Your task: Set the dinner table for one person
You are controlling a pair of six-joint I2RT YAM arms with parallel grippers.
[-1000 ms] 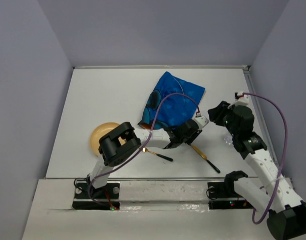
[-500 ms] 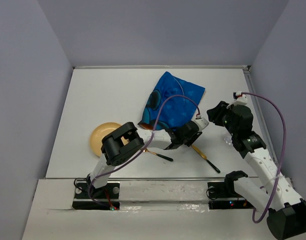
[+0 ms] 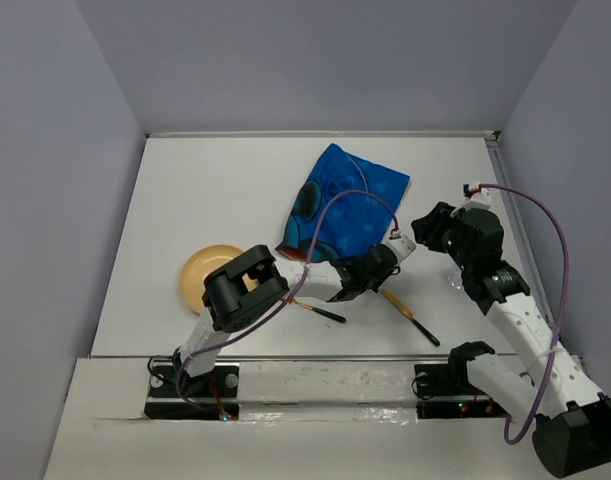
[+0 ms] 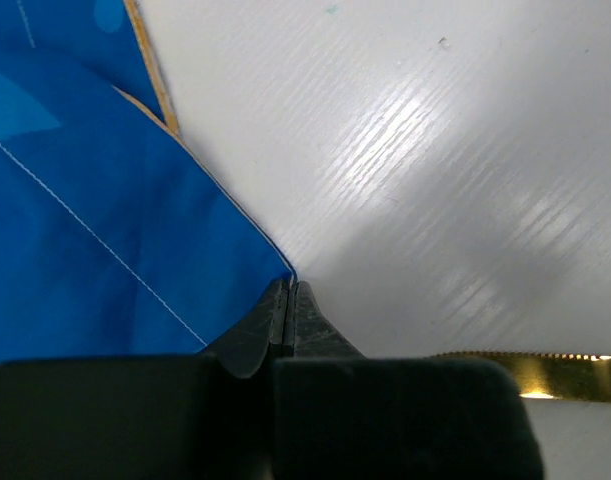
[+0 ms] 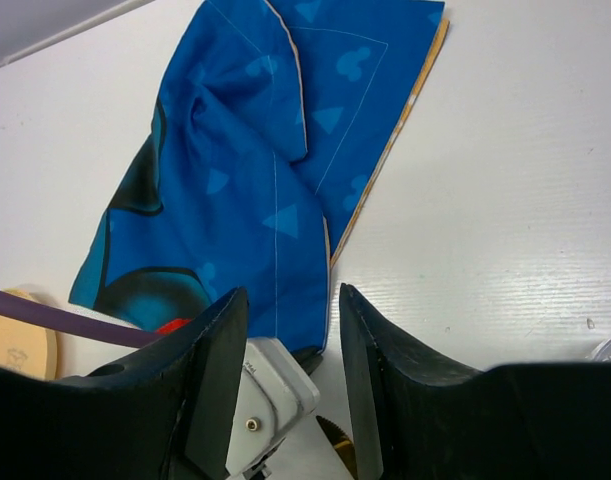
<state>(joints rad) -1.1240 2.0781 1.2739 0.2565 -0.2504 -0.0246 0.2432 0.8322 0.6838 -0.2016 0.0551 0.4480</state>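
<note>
The white counter [image 3: 215, 190] spans the space between the lavender walls, and on it the left tool [image 4: 290, 290] is pressed together at the near corner of the rumpled blue placemat [image 3: 340, 205], though I cannot tell if cloth is caught, while the right tool [image 5: 292, 300] hangs spread, gripping nothing.

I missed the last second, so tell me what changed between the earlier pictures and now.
The left gripper closed, its jaws now shut on the near corner of the blue placemat; the arm barely shifted. Nothing was let go. The placemat, plate, two utensils and the open right gripper stayed about where they were.
</note>
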